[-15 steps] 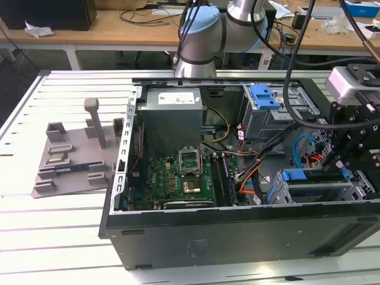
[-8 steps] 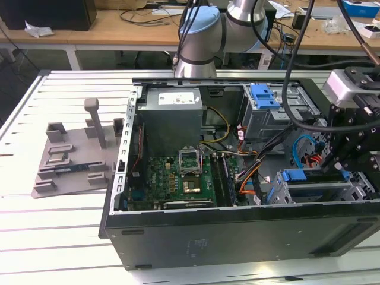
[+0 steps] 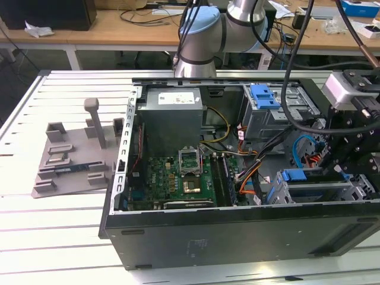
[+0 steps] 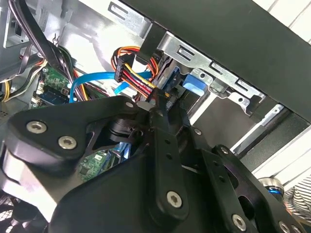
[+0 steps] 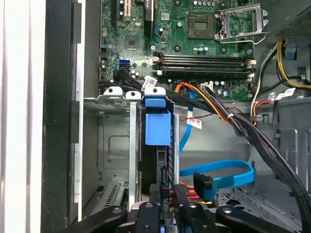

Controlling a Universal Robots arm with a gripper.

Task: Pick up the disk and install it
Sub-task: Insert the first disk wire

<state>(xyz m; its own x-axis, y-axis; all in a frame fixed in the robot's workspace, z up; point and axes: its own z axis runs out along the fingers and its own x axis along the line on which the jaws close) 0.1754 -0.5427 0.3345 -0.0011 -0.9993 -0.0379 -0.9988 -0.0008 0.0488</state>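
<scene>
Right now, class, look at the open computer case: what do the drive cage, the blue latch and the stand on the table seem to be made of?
The drive cage looks like bare sheet metal: dull grey, thin folded edges, punched slots. The blue latch seems moulded plastic: even colour, soft sheen, rounded corners. The stand looks like matt grey plastic, possibly printed; its uniform colour and chunky posts suggest that, though this is uncertain.

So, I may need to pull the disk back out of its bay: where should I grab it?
Take the disk by its exposed narrow edge, at the blue tab, coming straight in through the case's open side. It stands on edge in the bay, metal walls close beside both flat faces, so probably only that edge is reachable.
</scene>
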